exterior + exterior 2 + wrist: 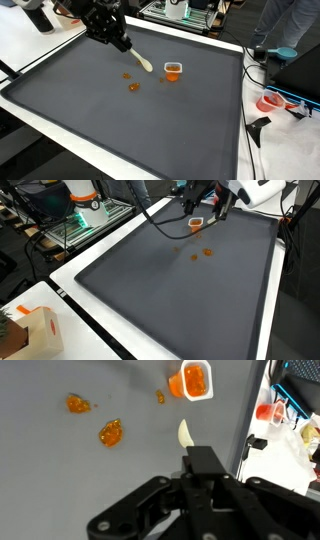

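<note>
— What containers are there, and what do they hold?

— One small clear cup stands on the grey desk. It has something orange in it, and I cannot tell how full it is. An exterior view also shows one cardboard box well apart from the cup, with its contents hidden.

— Anything lying loose?

— Three orange pieces lie on the desk, counted in the wrist view. The largest piece is nearest the camera, another piece is at ten o'clock from it, and a small crumb lies just beside the cup at eight o'clock from it.

— And the jaws?

— They are closed on the handle of one cream spoon. In the wrist view the cup stands at twelve o'clock from the spoon's tip, near it but apart.

— Does the spoon touch the pieces?

— No. In the wrist view they lie at about ten o'clock from the tip, with bare desk between. I cannot tell whether the tip rests on the desk.
</note>
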Available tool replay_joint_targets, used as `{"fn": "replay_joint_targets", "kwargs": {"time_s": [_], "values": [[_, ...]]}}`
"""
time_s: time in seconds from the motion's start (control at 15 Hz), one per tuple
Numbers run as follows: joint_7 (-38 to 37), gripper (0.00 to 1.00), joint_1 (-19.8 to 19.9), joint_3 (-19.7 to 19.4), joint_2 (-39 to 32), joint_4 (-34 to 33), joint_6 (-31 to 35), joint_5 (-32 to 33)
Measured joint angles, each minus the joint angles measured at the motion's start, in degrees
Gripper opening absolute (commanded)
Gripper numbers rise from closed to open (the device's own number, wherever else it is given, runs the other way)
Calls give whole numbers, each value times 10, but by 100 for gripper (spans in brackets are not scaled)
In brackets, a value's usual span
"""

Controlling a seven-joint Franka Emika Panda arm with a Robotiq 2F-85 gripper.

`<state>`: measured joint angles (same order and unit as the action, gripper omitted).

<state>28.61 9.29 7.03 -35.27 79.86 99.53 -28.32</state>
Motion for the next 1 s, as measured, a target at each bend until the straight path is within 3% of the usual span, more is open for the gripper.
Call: {"fn": "replay_joint_targets", "kwargs": {"time_s": [1.0], "values": [[23, 3, 36, 1, -44, 1, -43, -42]]}}
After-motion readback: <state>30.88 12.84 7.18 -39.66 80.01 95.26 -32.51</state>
